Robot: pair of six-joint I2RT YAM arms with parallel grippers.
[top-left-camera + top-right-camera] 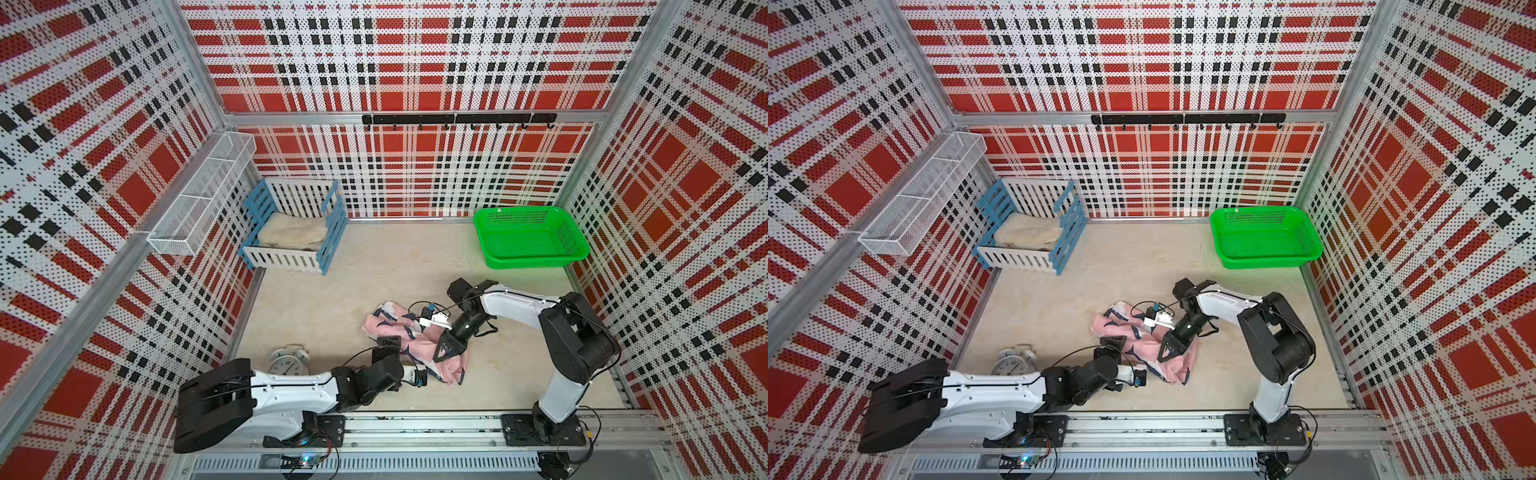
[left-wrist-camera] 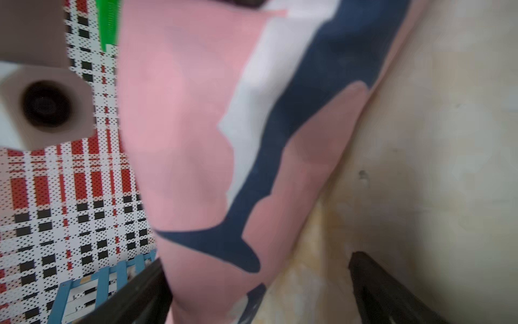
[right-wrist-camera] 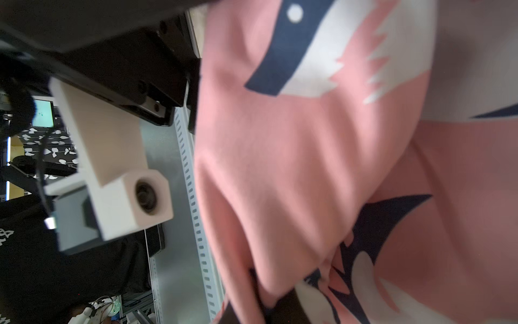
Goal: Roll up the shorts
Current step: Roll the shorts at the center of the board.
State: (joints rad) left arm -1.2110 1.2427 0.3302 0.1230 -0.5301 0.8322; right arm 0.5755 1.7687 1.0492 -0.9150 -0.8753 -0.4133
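pink shark-print fabric shorts (image 1: 386, 328) are seen loosely bunched near the silver twin-bell alarm clock (image 1: 286, 362), pinched by the clenched right gripper (image 1: 438, 358), left gripper (image 1: 390, 341) jaws spread wide around a fold, so rolling is judged barely started.

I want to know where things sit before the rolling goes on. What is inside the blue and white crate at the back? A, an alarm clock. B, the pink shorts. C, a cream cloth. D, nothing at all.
C: a cream cloth lies in the crate, while the shorts and the clock are out on the table.
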